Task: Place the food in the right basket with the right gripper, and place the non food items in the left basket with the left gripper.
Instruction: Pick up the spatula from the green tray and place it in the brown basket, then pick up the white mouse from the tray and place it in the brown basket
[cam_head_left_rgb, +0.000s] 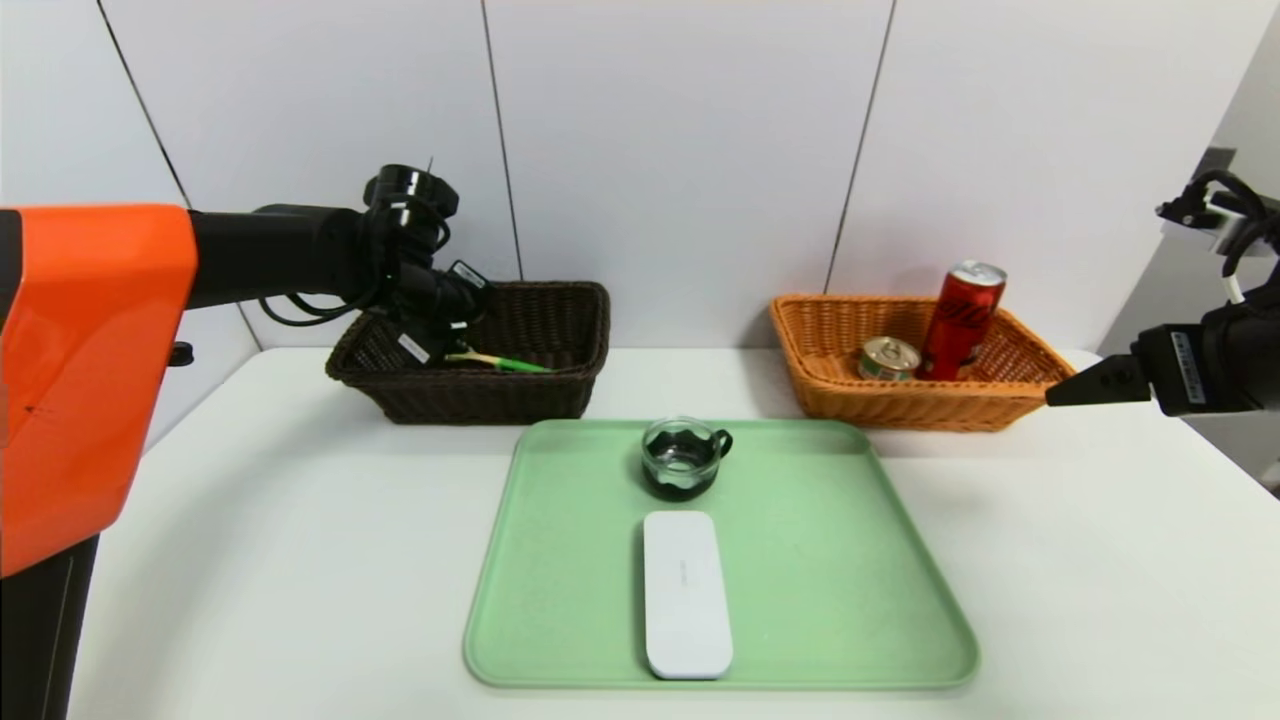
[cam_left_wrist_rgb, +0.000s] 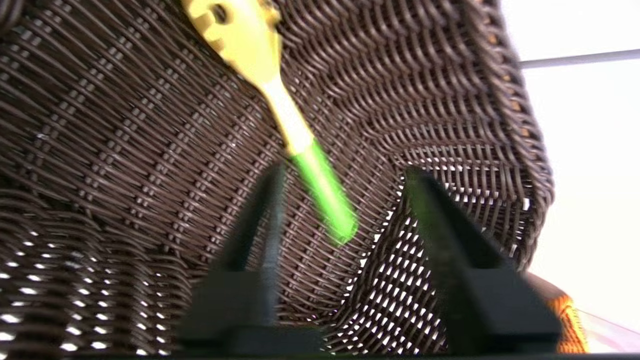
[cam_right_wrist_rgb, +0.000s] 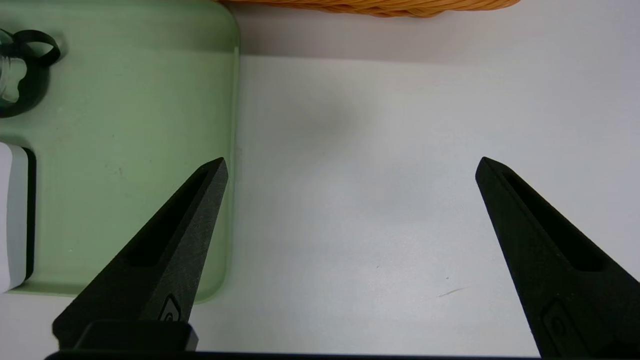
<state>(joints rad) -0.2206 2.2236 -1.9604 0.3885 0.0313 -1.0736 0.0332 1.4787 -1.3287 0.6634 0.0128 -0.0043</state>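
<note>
- Nearest you on the green tray (cam_head_left_rgb: 800, 560) lies the white case (cam_head_left_rgb: 686, 594), flat, its long axis running straight away from you toward the baskets; just beyond it on the same tray stands the dark glass cup (cam_head_left_rgb: 683, 459), upright, handle turned to your right.
- Your left gripper (cam_left_wrist_rgb: 340, 200) hangs inside the dark brown basket (cam_head_left_rgb: 540, 395), fingers parted with a clear gap and nothing clamped between them; the yellow spoon (cam_left_wrist_rgb: 280, 105) with the green handle lies loose on the weave, its handle end between the fingers, its head pointing away from them.
- Both leftover items count as non-food, so I judge the next reach belongs to that left gripper: it has to come out of the basket, back toward you and to your right, to the tray's middle.
- Because the case lies lengthwise, you would close across its short width, fingers either side.
- Your right gripper (cam_right_wrist_rgb: 350, 165) waits spread wide and empty above the bare tabletop (cam_head_left_rgb: 1100, 560), beside the tray's right edge and near the orange basket (cam_head_left_rgb: 900, 405).
- That basket already holds the red can (cam_head_left_rgb: 960, 322), leaning, and the small tin (cam_head_left_rgb: 888, 358), so the food looks finished.
</note>
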